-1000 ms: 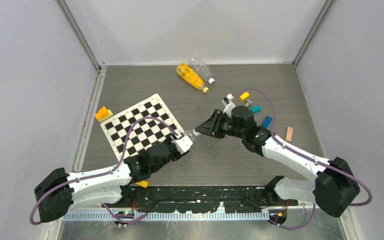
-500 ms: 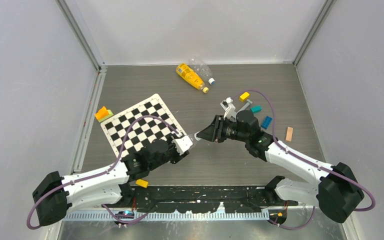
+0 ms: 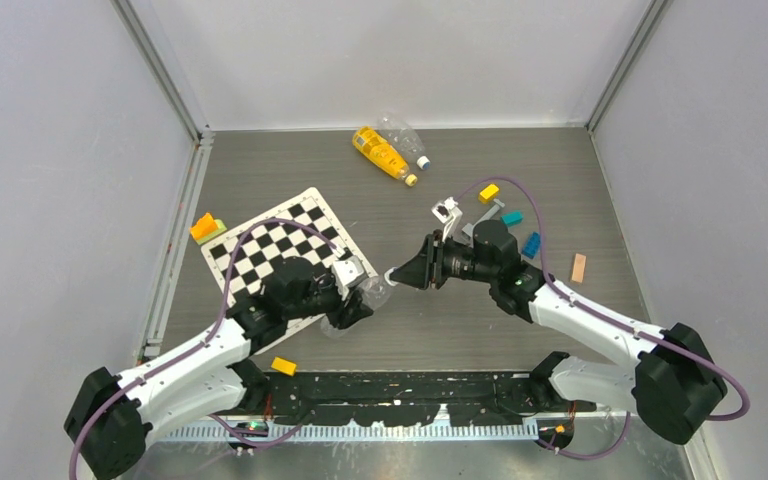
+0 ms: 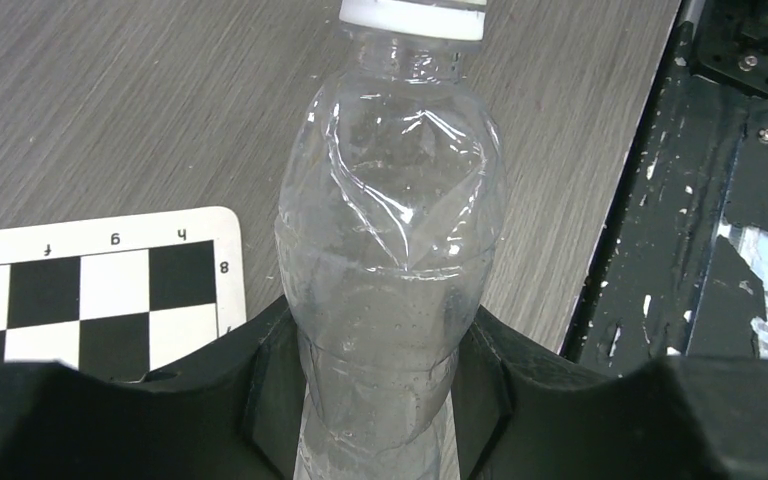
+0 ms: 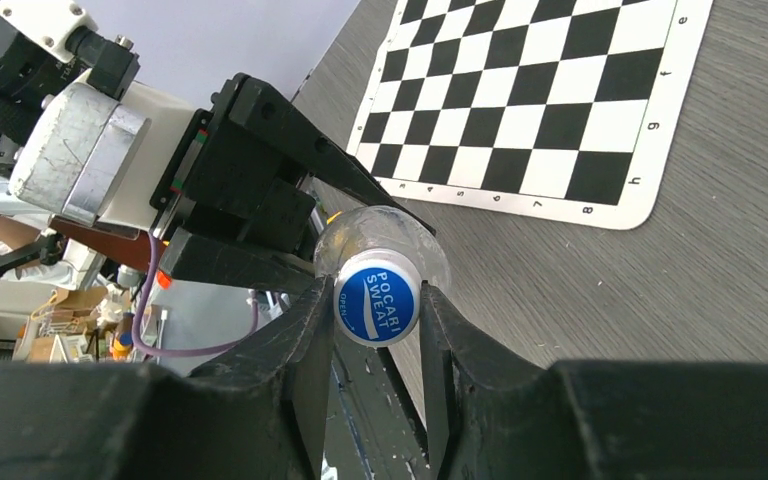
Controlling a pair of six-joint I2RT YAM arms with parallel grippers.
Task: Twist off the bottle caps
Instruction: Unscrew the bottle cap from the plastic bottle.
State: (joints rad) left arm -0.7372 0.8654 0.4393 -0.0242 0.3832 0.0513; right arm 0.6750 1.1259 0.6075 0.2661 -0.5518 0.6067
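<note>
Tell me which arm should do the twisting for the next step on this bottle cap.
Right. The right gripper is closed on the blue-topped cap, so its wrist can turn it. The left gripper clamps the clear bottle by its body, which suits bracing, not twisting.

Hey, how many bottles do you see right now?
3. One clear bottle is gripped by the left gripper, beside the chessboard. A yellow-orange bottle and a second clear bottle lie side by side at the table's far edge. None seems hidden.

Bright, even light, soft shadows, sharp views; faint glare on the bottle (image 4: 390,230).
</note>
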